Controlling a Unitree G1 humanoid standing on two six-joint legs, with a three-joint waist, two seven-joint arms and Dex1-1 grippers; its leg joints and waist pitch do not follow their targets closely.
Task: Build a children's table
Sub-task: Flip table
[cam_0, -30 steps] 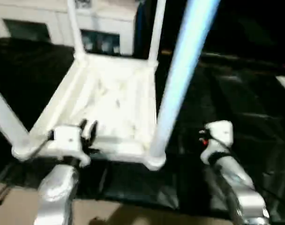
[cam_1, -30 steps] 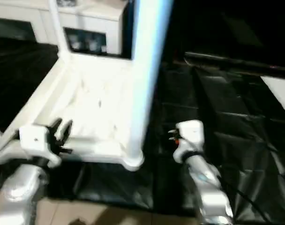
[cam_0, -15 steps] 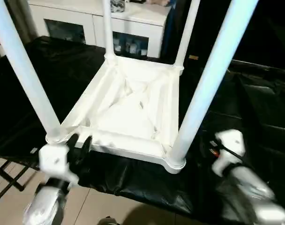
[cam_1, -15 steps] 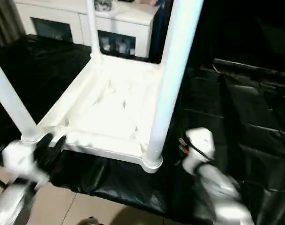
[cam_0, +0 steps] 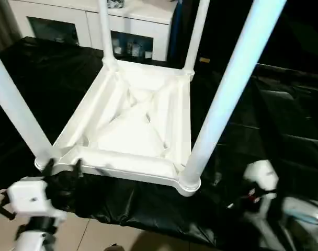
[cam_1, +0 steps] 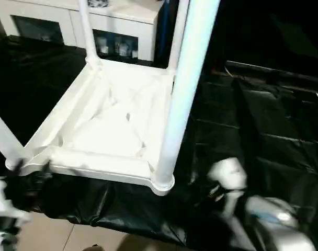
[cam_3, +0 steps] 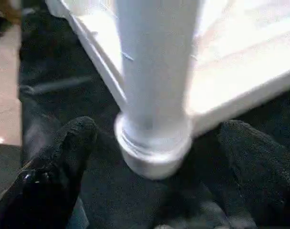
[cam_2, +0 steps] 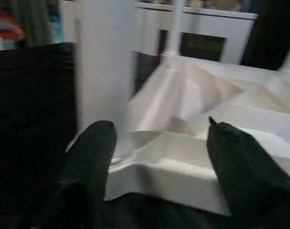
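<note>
The children's table stands upside down on the black-draped surface, the ribbed white underside of its top (cam_0: 133,125) facing up. Its legs rise from the corner sockets: near left (cam_0: 15,110), near right (cam_0: 222,104), far left (cam_0: 105,31) and far right (cam_0: 194,36). My left gripper (cam_0: 63,167) hovers just short of the near-left corner, open, with nothing between its fingers (cam_2: 95,143). My right gripper (cam_3: 159,128) is open too. Its fingers (cam_3: 76,138) stand wide on either side of the near-right leg's base (cam_3: 152,152), apart from it. Its white wrist casing (cam_0: 261,177) sits right of that corner.
The black drape (cam_0: 274,120) spreads wrinkled to the right and behind the table. A white cabinet (cam_0: 143,26) with glass doors stands at the back. Tiled floor (cam_0: 96,235) shows below the surface's near edge, with a dark frame (cam_0: 2,209) at the lower left.
The camera has shifted. My left gripper has come off the top's near rim, drawn back towards me and opened wider. My right gripper has also drawn back and stays open.
</note>
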